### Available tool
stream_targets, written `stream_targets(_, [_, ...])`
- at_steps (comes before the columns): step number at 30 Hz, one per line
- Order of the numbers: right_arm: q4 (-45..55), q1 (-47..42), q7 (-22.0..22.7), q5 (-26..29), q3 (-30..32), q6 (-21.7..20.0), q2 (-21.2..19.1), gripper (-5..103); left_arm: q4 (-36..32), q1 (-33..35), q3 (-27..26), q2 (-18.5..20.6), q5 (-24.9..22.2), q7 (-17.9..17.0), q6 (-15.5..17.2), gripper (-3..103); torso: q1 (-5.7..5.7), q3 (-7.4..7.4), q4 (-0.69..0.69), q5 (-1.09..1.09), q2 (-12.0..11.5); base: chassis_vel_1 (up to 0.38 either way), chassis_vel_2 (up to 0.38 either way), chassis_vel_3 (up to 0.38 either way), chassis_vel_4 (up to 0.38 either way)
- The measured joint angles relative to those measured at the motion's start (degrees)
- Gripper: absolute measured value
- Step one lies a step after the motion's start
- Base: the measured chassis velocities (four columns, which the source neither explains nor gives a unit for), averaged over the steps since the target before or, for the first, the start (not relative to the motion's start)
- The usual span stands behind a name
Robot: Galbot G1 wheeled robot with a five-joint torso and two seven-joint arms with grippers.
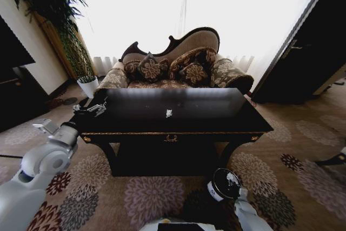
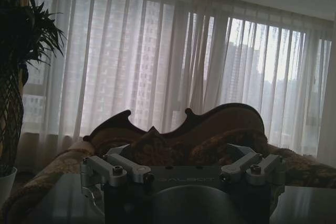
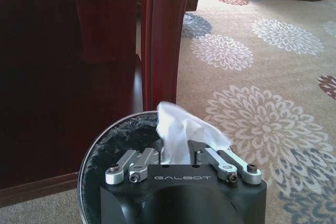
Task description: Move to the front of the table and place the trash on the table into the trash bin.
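Looking down my right wrist camera, I see the right gripper (image 3: 181, 153) hanging right above the mouth of the trash bin (image 3: 113, 137), its fingers (image 3: 212, 156) pinching a white paper wad (image 3: 181, 129) that sticks up between them. Just beyond the fingertips stands a carved leg of the table (image 3: 160, 40), with flowered carpet (image 3: 252, 119) spreading off to the side. From the head camera the bin (image 1: 223, 184) sits on the floor in front of the table's right leg. Farther out, my left gripper (image 1: 92, 109) hovers at the left end of the table (image 1: 178, 114); its fingers stand open. A tiny white scrap (image 1: 168, 113) lies mid-tabletop, well to the right of that gripper. Beyond the table is a patterned sofa (image 1: 178, 63) under bright curtains (image 2: 173, 61).
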Motion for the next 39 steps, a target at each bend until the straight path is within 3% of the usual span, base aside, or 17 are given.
stream_targets(4, [0.4, -0.4, 0.0, -0.5, 0.0, 0.4, 0.0, 40, 0.0, 0.0, 0.0, 0.0, 0.0, 0.0, 0.0, 100, 0.0, 0.0, 0.0, 0.0, 0.0, 0.0, 0.0, 0.0, 0.0])
stream_targets(7, [0.7, -0.7, 0.1, -0.8, 0.0, 0.4, 0.2, 57, 0.0, 0.0, 0.0, 0.0, 0.0, 0.0, 0.0, 100, 0.0, 0.0, 0.0, 0.0, 0.0, 0.0, 0.0, 0.0, 0.0])
stream_targets(9, [0.7, -0.8, 0.1, -0.8, 0.0, 0.4, 0.2, 57, 0.0, 0.0, 0.0, 0.0, 0.0, 0.0, 0.0, 100, 0.0, 0.0, 0.0, 0.0, 0.0, 0.0, 0.0, 0.0, 0.0])
stream_targets(12, [1.5, -1.3, 0.2, -0.8, 0.1, 0.5, 0.4, 73, 0.0, 0.0, 0.0, 0.0, 0.0, 0.0, 0.0, 100, 0.0, 0.0, 0.0, 0.0, 0.0, 0.0, 0.0, 0.0, 0.0])
stream_targets(13, [1.5, -1.3, 0.2, -0.8, 0.1, 0.5, 0.4, 73, 0.0, 0.0, 0.0, 0.0, 0.0, 0.0, 0.0, 100, 0.0, 0.0, 0.0, 0.0, 0.0, 0.0, 0.0, 0.0, 0.0])
stream_targets(16, [4.2, -3.0, 0.5, -0.3, 0.2, 0.5, 0.5, 89, 0.0, 0.0, 0.0, 0.0, 0.0, 0.0, 0.0, 100, 0.0, 0.0, 0.0, 0.0, 0.0, 0.0, 0.0, 0.0, 0.0])
stream_targets(18, [5.9, -4.0, 0.5, 0.3, 0.3, 0.4, 0.4, 95, 0.0, 0.0, 0.0, 0.0, 0.0, 0.0, 0.0, 100, 0.0, 0.0, 0.0, 0.0, 0.0, 0.0, 0.0, 0.0, 0.0])
stream_targets(21, [11.0, -7.6, 0.9, 1.3, 0.6, 1.1, 1.0, 99, 0.0, 0.0, 0.0, 0.0, 0.0, 0.0, 0.0, 100, 0.0, 0.0, 0.0, -0.01, 0.0, 0.0, 0.0, 0.0, 0.0])
stream_targets(28, [16.2, -12.9, 1.3, 1.2, 1.2, 4.0, 1.4, 100, 0.0, 0.0, 0.0, 0.0, 0.0, 0.0, 0.0, 100, 0.0, 0.0, 0.01, -0.01, 0.0, 0.0, 0.0, 0.0, 0.0])
stream_targets(39, [40.6, -28.3, 2.1, 3.7, 5.9, 5.5, 3.4, 100, 0.0, 0.0, 0.0, 0.0, 0.0, 0.0, 0.0, 100, 0.0, -0.01, 0.0, -0.01, 0.0, 0.0, 0.0, 0.0, 0.0])
